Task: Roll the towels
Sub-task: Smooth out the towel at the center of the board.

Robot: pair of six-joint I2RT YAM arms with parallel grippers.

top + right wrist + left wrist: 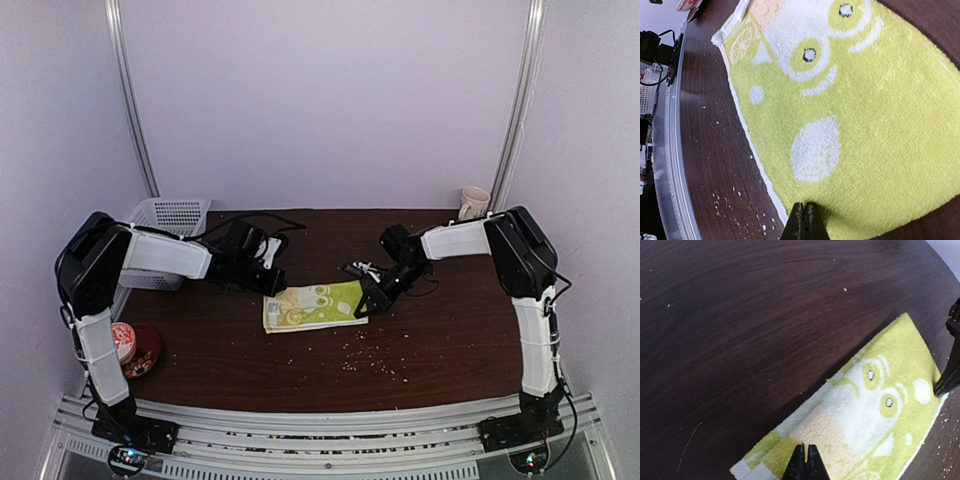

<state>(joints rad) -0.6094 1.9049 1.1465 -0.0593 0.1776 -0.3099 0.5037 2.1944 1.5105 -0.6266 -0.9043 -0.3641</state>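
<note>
One yellow-green terry towel (315, 305) lies flat on the dark wood-grain counter (450, 340), a soft rectangle with a looped, nubby pile. We see a pale white cartoon pattern of round eyes and oval blobs woven into it. A thin white border runs along its near edge, and a small label sits at its left end. The counter is smooth and streaked, and pale crumbs (370, 355) are sprinkled on it close to the towel's near edge.

The left end effector (278, 288) has its two slim black fingers pressed together tip to tip. In the left wrist view those tips (805, 462) rest on the towel (880, 405) by its cream-coloured patch. We cannot tell whether any cloth is caught between them.

The right end effector (366, 306) is closed just as tightly. In the right wrist view its tips (804, 220) meet at the white-bordered edge of the towel (865, 100), touching the pile. Again we cannot tell whether fabric is pinched.

So the towel lies between the two end effectors, its left far corner under the left one and its right end under the right one.

A white plastic mesh basket (170, 215) sits at the far left of the counter, and a pale ceramic mug (474, 203) at the far right.
</note>
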